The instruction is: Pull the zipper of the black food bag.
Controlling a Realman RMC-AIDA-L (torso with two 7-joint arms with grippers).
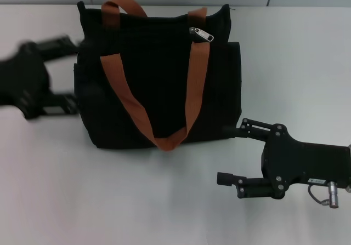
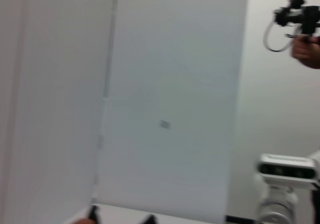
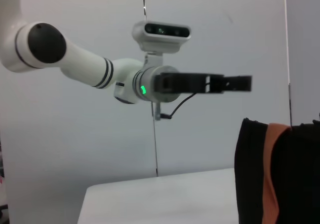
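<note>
Zipper (image 1: 198, 34), a small silver pull tab, lies on the black zip line along the top edge of the black food bag (image 1: 156, 86), well beyond the right pincer (image 1: 230, 154) and to its left. That pincer is spread open and holds nothing; its upper finger reaches just beside the bag's lower right corner, its lower finger hovers over the white bench (image 1: 137, 195). The left pincer (image 1: 68, 72) is also open and empty, its fingers flanking the bag's left side. Orange-brown strap handles (image 1: 194, 86) drape down the bag's front face.
</note>
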